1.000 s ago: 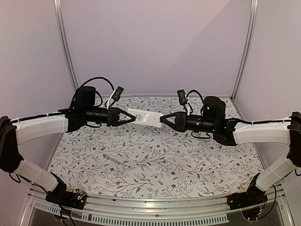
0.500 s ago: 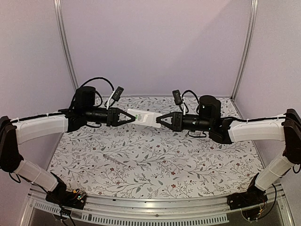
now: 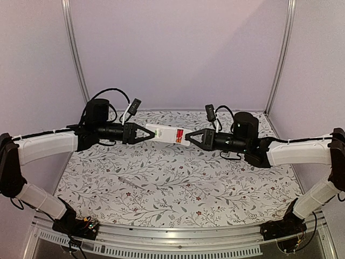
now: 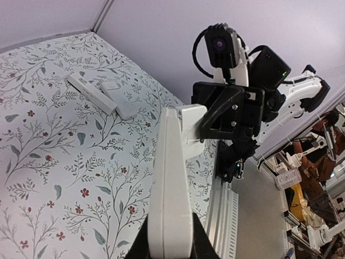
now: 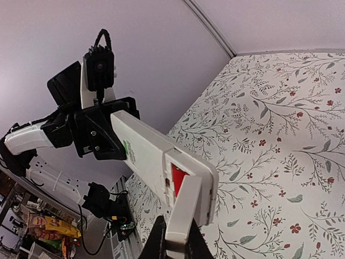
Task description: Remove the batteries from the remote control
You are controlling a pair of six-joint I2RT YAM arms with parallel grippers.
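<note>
Clamps remote (image 3: 166, 133) in left claw (image 3: 150, 133), pinches loosened cover (image 5: 180, 221) in right claw (image 3: 187, 141), bares red battery (image 5: 178, 177) at three-o'clock end, none out yet.

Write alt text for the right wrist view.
A long white plastic remote control hangs in mid-air above a floral-patterned table, its battery bay open on a red cylindrical battery. The black left gripper clamps its far end, while the right gripper pinches the narrow white battery cover at the near end.

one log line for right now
left tool: holds remote aloft | right tool: shut on battery cover | red battery: exposed
</note>
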